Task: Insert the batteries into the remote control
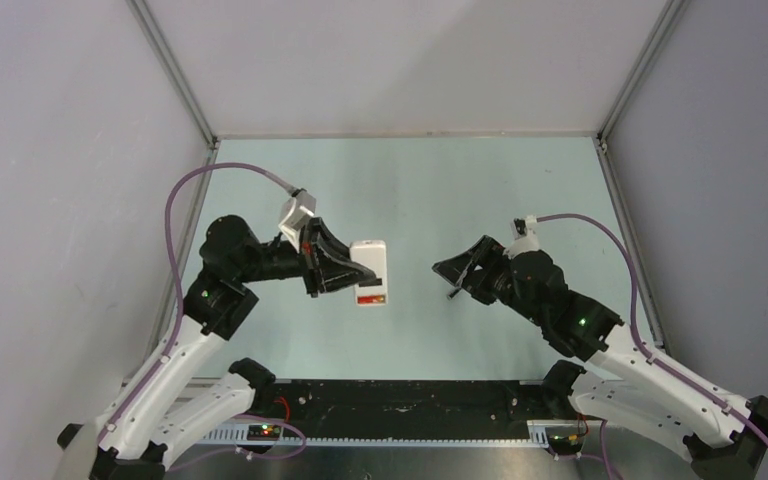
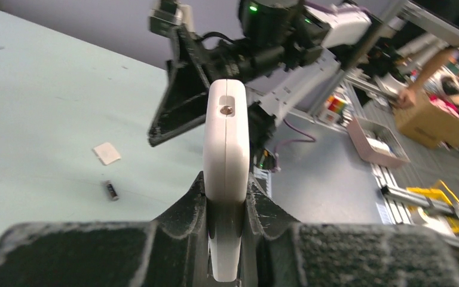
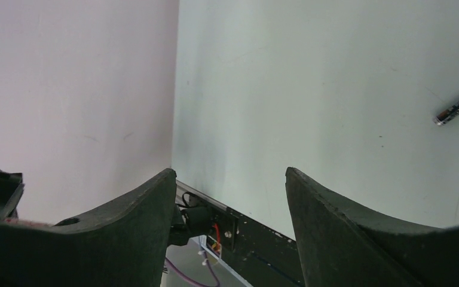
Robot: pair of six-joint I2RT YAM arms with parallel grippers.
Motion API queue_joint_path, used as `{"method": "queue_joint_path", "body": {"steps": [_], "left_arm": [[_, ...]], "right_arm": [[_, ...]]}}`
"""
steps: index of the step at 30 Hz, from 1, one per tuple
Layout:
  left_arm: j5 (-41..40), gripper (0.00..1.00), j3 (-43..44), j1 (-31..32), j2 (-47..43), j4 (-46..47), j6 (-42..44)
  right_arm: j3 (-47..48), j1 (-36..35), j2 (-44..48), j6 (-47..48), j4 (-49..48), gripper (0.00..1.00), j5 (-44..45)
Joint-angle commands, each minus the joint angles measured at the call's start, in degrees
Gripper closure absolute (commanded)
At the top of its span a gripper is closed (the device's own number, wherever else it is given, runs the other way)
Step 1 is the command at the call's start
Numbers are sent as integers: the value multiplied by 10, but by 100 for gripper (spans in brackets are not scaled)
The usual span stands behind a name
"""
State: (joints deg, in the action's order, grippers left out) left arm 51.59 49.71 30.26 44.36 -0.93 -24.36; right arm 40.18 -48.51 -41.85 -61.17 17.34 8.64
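My left gripper [image 1: 363, 276] is shut on the remote control [image 1: 371, 260], a flat white piece with a red panel at its near end, held above the table. In the left wrist view the remote control [image 2: 227, 137] stands edge-on between the two fingers of the left gripper [image 2: 226, 182]. My right gripper [image 1: 448, 270] hangs open to its right, a short gap away, with nothing between its fingers [image 3: 143, 203]. One small dark battery [image 2: 112, 190] lies on the table. The right wrist view shows a thin battery [image 3: 458, 108] lying at the far right.
A small white square cover piece [image 2: 106, 153] lies flat on the table just beyond the battery. Grey walls [image 1: 60, 150] enclose the pale green table [image 1: 410, 190] on three sides. A black rail [image 1: 410, 400] runs along the near edge between the arm bases.
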Motion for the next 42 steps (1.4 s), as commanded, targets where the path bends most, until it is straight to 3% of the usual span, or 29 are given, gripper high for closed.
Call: {"method": "queue_joint_path", "body": {"steps": [1,13,16,20,27,34,42], "left_arm": [[112,100,30,-1,0,29,25],[116,100,33,0,1,30,17],[61,100,28,0,2,30,11],[-82,100,12,0,-3,30,-2],[-282,100,3,1,-24,49,-3],[-359,100,-1,3,-34,54,-41],[-366,100,-5,4,-35,60,-67]], "right_arm": [[16,5,-3,10,29,29,19],[17,7,-17,19,6,29,-11],[17,-3,-15,24,-15,29,-17],[21,-22,-14,-23,-32,29,0],[106,-109,-64,-54,-74,30,84],[162,-147,-131,-107,-115,31,153],[197,-146,-171,-128,-116,37,192]]}}
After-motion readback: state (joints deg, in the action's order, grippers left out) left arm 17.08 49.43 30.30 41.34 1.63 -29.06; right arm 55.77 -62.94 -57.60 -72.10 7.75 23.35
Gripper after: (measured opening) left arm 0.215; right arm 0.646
